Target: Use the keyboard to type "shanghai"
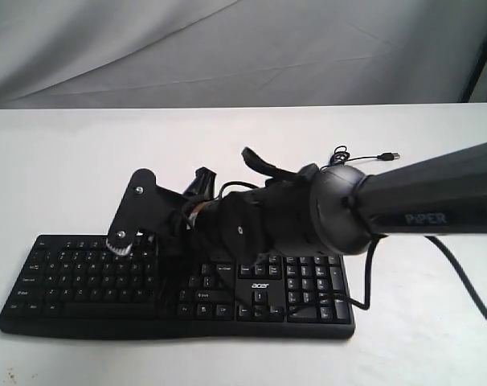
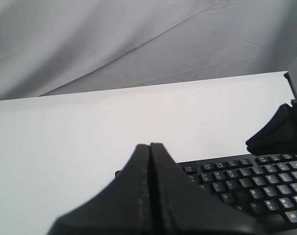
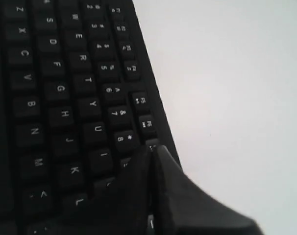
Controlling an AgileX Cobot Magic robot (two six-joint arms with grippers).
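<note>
Right pincer [image 3: 152, 151], left pincer [image 2: 150, 147], both closed, one keyboard [image 1: 83, 277]

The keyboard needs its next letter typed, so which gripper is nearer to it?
Right. The right gripper, shut, is over the keyboard near its 8 key; the left gripper, also shut, is off the keyboard's end, short of its corner.

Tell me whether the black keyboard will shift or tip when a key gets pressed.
Tipping seems unlikely: the keyboard is wide and lies flat on the table, so a downward press from the right gripper should seat it. It looks like rigid plastic, probably light, so a sideways shove could slide it.
</note>
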